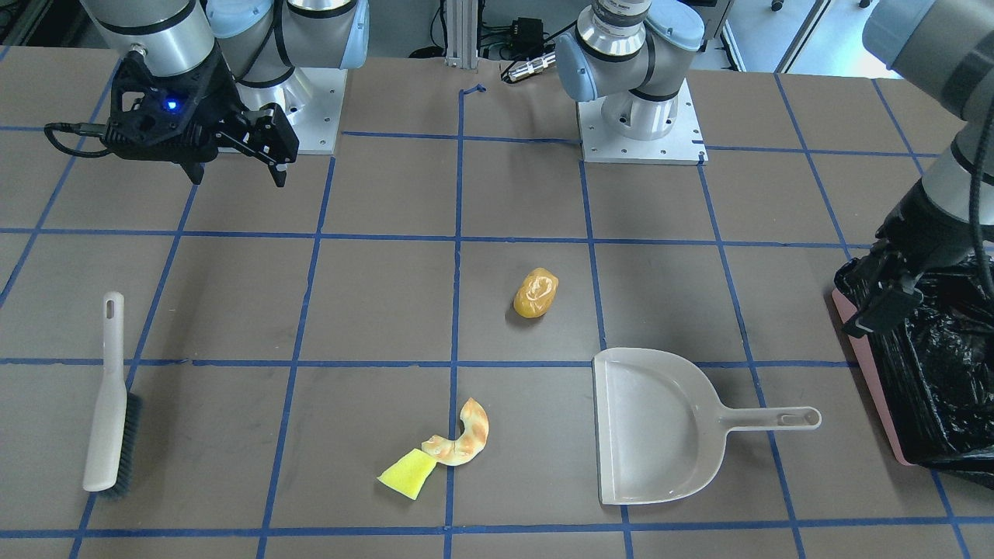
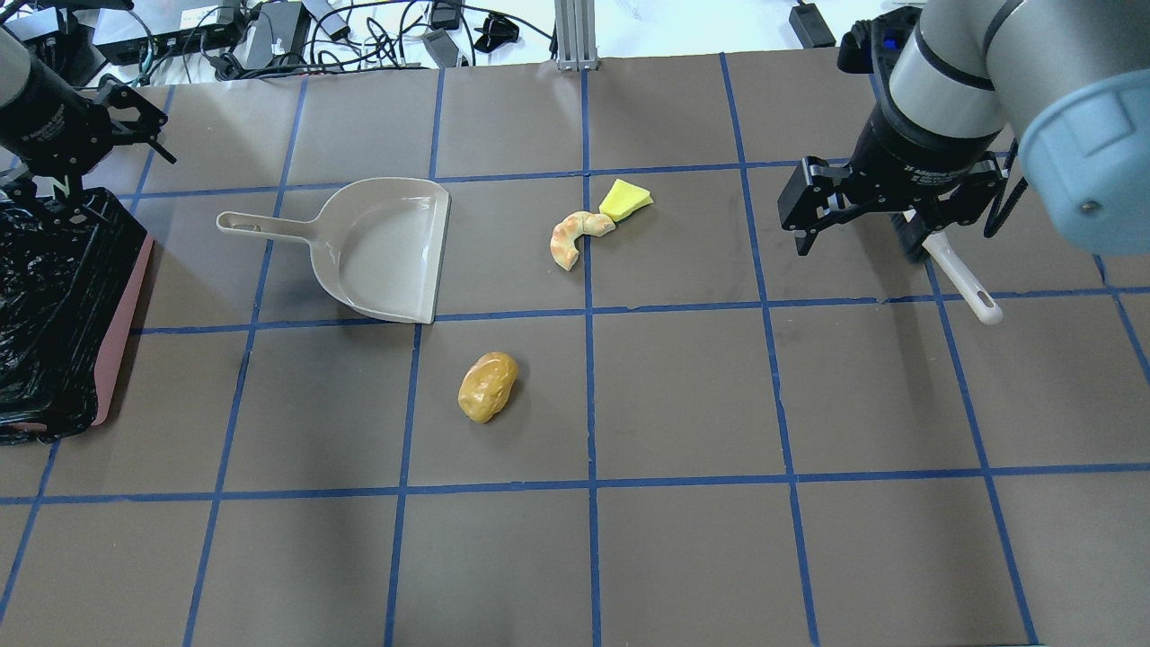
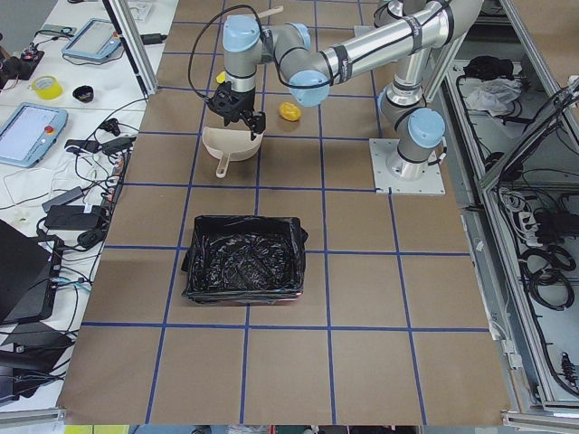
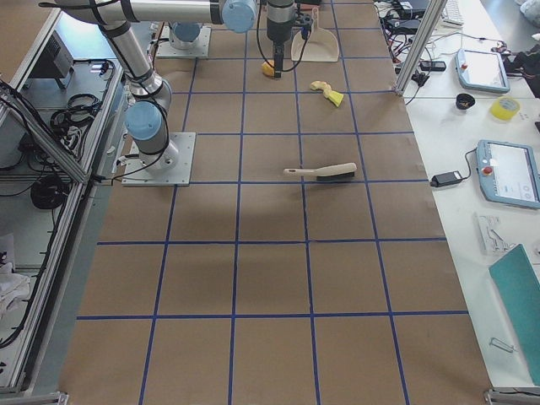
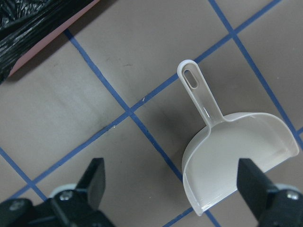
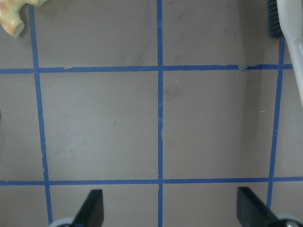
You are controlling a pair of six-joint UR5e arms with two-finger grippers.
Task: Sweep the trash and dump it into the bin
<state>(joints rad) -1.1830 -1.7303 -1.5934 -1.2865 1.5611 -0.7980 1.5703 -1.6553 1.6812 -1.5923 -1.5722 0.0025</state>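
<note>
Dustpan [image 1: 660, 427] x1, brush [image 1: 109, 419] x1, trash pcs [image 1: 466, 439] x3, bin [image 3: 242, 291] x1; L hand [image 5: 171, 175], R hand [image 1: 237, 167] both released.

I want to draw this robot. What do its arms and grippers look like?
The right arm and left arm are silver tubes with pale blue round caps. The right gripper and left gripper are black with two fingers; the right one shows a blue light and black cable.

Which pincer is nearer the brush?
Right. The right pincer hovers near the brush, off its handle end. The left pincer is across the table, near the dustpan.
</note>
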